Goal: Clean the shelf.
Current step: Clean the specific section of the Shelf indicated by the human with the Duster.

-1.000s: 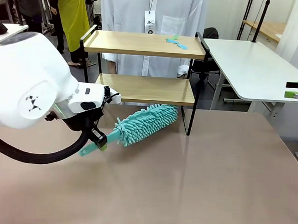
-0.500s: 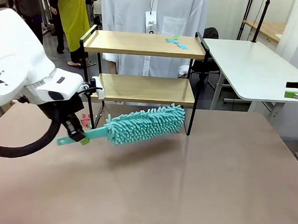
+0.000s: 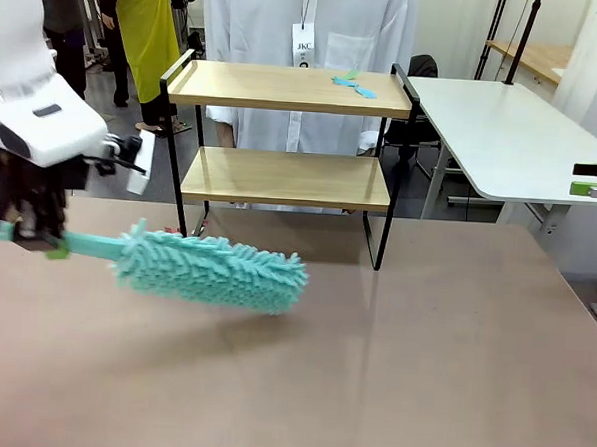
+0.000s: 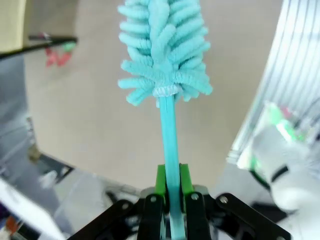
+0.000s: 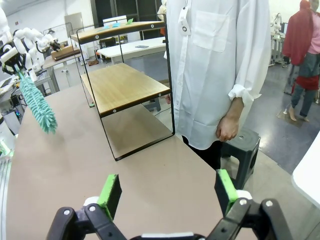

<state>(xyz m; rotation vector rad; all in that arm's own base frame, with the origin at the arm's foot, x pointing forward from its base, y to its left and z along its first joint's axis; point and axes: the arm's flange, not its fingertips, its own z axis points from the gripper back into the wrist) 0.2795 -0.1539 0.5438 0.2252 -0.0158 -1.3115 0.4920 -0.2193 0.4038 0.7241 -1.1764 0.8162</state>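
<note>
The shelf (image 3: 286,178), two light wooden boards in a thin black frame, stands at the back middle of the brown table. Small teal scraps (image 3: 354,84) lie on its top board. My left gripper (image 3: 35,236) is at the table's left edge, shut on the handle of a fluffy teal duster (image 3: 216,269) whose head hangs just over the table in front of the shelf's left legs. In the left wrist view the gripper (image 4: 171,200) clamps the thin handle and the duster head (image 4: 162,50) points away. My right gripper (image 5: 167,192) stands open, far right of the shelf (image 5: 125,85).
A person in a white coat (image 3: 303,44) stands behind the shelf, one hand (image 5: 227,127) hanging down. Red and green scraps (image 4: 57,52) lie on the table by the shelf's leg. A white table (image 3: 503,134) stands at the right rear.
My left arm has swung the duster leftward, out from under the shelf's lower board to the left side of the table. The right gripper has not moved.
</note>
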